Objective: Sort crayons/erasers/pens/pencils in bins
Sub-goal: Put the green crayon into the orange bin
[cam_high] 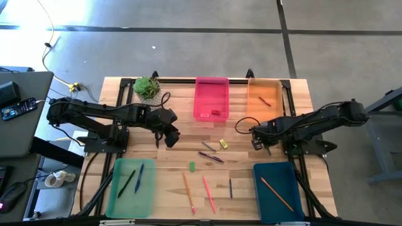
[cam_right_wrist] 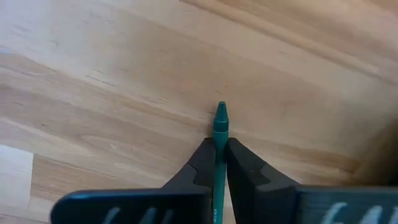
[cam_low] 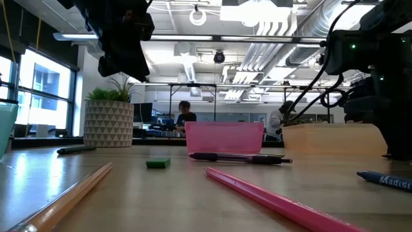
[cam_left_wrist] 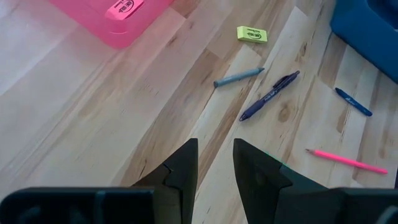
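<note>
A green crayon [cam_right_wrist: 220,118] sits between the fingers of my right gripper [cam_right_wrist: 216,147], which is shut on it and points down between the orange bin [cam_high: 274,85] and the teal bin [cam_high: 259,188]. My left gripper [cam_left_wrist: 215,163] hangs open above bare wood left of the pink bin [cam_high: 200,94], with nothing between its fingers. On the table's middle lie a yellow eraser [cam_left_wrist: 251,34], a grey crayon [cam_left_wrist: 238,77], a purple pen [cam_left_wrist: 268,96], a green eraser [cam_high: 192,166], an orange pencil [cam_high: 188,191] and a pink pencil [cam_high: 208,193]. My right gripper pinches the green crayon's shaft [cam_right_wrist: 218,138] between its two fingers, which come from above and point down. The pointed tip [cam_right_wrist: 221,109] sticks out past the fingers, close to the wood. Whether the crayon is lifted clear, I cannot tell.
A red eraser [cam_high: 217,113] lies in the pink bin, a crayon [cam_high: 264,100] in the orange bin and an orange pencil [cam_high: 276,191] in the teal bin. The green bin [cam_high: 116,188] holds two pens. A potted plant [cam_high: 147,88] stands at the far left. A blue crayon [cam_high: 230,187] lies near the teal bin.
</note>
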{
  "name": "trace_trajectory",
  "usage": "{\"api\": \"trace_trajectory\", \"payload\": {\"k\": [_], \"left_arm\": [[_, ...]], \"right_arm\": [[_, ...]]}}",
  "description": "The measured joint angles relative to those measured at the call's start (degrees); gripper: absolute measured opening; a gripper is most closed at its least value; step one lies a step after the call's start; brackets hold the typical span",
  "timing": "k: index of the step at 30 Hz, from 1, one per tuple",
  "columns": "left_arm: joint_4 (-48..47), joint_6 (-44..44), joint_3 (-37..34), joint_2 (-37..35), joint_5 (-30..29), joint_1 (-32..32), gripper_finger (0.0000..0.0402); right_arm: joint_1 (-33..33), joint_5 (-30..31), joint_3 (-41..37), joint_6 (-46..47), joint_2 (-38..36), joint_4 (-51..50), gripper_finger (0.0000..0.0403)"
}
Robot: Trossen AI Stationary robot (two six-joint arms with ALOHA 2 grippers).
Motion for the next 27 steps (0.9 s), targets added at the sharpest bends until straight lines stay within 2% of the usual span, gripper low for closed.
{"api": "trace_trajectory", "payload": {"k": [9,13,21,27], "left_arm": [[0.0,-0.8,0.0,0.0,0.0,0.0,0.009],[0.1,-0.9,0.0,0.0,0.0,0.0,0.009],[0.1,-0.8,0.0,0.0,-1.2,0.0,0.009],[0.2,-1.0,0.0,0.0,-2.4,0.0,0.009]], "right_arm": [[0.0,3.2,6.4,-5.4,-3.2,1.7,0.0002],[-1.4,6.9,9.8,-8.2,-4.7,1.5,0.0002],[-11.7,16.4,15.5,-20.5,-7.7,1.3,0.0001],[-21.4,18.6,18.1,-31.8,-8.2,2.7,0.0001]]}}
